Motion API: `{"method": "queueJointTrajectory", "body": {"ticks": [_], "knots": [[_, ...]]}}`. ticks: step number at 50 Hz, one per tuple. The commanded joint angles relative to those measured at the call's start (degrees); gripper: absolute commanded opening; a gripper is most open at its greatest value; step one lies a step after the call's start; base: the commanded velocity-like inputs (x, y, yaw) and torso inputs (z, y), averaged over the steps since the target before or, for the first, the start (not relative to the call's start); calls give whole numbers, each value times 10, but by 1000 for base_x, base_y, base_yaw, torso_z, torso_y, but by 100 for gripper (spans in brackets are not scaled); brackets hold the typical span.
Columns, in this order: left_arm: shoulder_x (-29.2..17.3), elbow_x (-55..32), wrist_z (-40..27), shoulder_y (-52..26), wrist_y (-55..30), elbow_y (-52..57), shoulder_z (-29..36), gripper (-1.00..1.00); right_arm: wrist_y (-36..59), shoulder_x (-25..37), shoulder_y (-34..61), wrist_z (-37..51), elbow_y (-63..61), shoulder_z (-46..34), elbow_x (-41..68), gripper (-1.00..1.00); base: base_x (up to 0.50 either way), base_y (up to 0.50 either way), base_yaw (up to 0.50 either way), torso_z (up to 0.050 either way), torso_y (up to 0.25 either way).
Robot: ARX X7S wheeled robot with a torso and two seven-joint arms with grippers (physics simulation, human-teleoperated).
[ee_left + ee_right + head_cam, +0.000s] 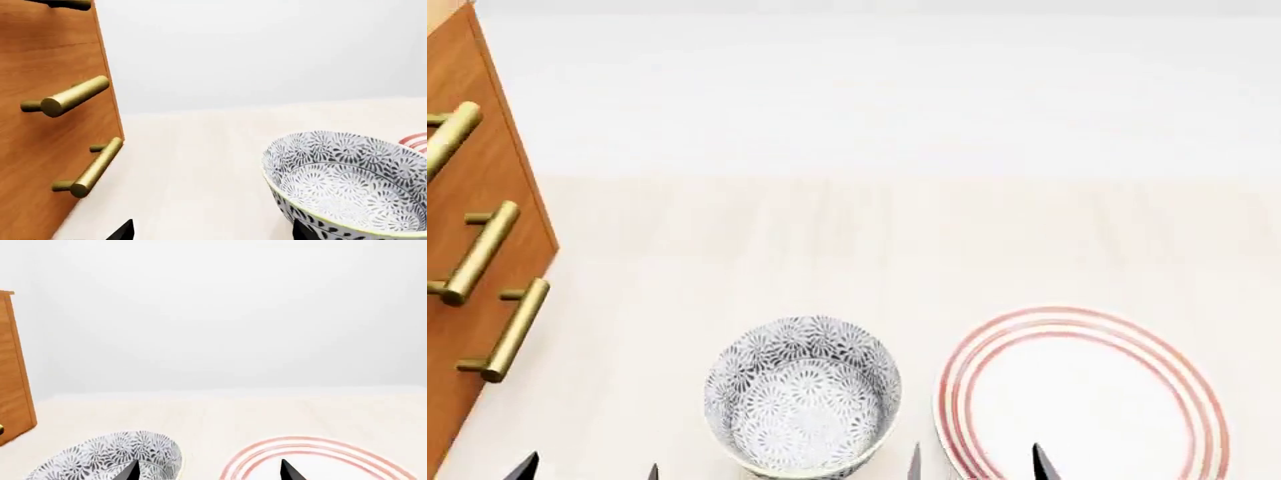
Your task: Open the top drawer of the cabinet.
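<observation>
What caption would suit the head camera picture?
Orange-brown wooden cabinet with brass handles, patterned bowl and red-ringed plate on the pale table.

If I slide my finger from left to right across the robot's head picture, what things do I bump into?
cabinet → bowl → plate

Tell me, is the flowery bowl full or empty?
Empty. The head view looks straight into the bowl, and only its patterned inside shows, with nothing lying in it.
</observation>
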Motion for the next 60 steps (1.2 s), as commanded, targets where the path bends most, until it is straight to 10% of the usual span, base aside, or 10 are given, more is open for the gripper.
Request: {"method": "queueJointTrajectory", "body": {"ticks": [1,23,46,60], "knots": [[5,6,17,0,-10,-1,-11,100,-11,-9,0,-12,5,7,-6,100,0,500,0,0,0],[2,0,4,-4,-14,-7,-7,100,-6,-1,2,-6,7,-5,-4,100,0,213,0,0,0],[-6,75,-9,-232,-411,38,47,100,13,5,4,9,4,-12,-2,100,0,0,0,0,0],[-50,177,6,-295,-481,26,202,100,10,8,7,13,9,-14,2,100,0,0,0,0,0]]}}
